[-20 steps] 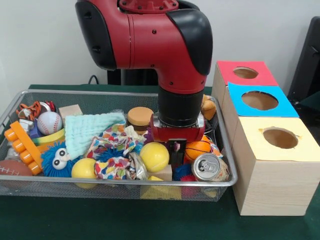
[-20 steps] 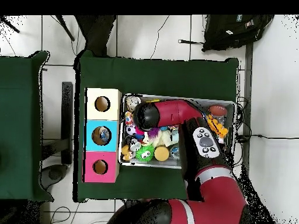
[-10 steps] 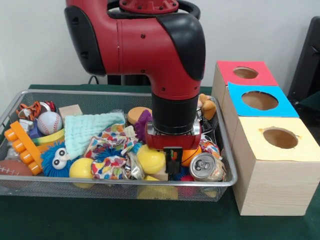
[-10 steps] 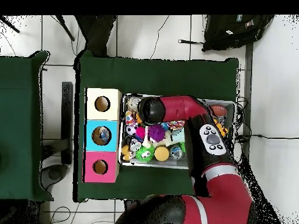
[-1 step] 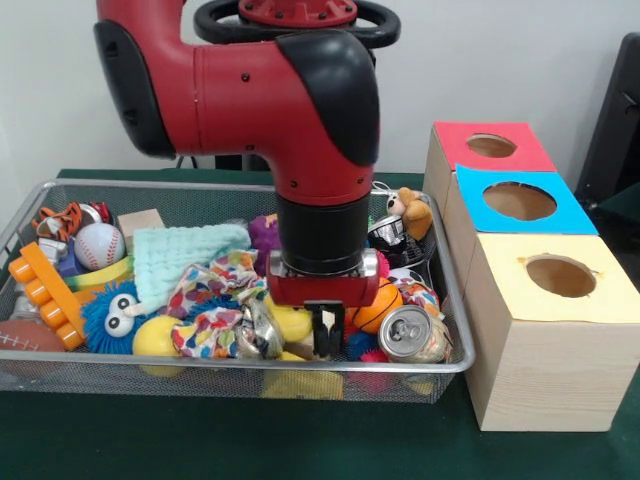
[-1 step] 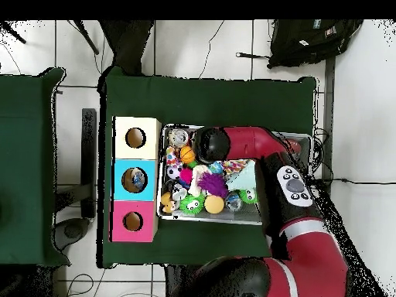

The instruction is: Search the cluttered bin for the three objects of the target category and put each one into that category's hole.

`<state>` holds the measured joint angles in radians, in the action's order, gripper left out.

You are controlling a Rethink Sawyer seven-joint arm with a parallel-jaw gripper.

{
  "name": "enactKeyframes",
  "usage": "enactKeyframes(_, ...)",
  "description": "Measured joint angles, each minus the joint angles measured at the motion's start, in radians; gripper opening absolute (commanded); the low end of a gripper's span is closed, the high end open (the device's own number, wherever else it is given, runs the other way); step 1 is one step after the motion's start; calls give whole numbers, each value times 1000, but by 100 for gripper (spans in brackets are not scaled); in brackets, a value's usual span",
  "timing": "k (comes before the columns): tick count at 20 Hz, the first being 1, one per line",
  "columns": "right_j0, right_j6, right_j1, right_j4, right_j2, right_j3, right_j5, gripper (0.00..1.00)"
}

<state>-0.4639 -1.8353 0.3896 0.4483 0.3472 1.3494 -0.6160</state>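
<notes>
A wire mesh bin [image 5: 40, 192] fills the lower left and centre of the front view, crammed with balls, cloths, a drink can [image 5: 415, 334] and toys. To its right stand three wooden boxes in a row, each with one round hole on top: red [image 5: 491, 146], blue [image 5: 519, 201], pale yellow [image 5: 560, 276].

A red and black arm [image 5: 300, 130] hangs over a silver mesh bin [image 5: 455, 300] holding a white, red-stitched baseball [image 5: 98, 245], mint cloth [image 5: 175, 255], blue googly-eyed toy [image 5: 112, 315], orange basketball [image 5: 385, 300] and multicoloured fabric [image 5: 215, 290], beside red [image 5: 487, 146], blue [image 5: 517, 200] and yellow [image 5: 560, 275] box tops.
</notes>
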Motion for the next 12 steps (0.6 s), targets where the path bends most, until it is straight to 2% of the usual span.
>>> enactKeyframes(12,-40,0,1,70,4,0,10,0)
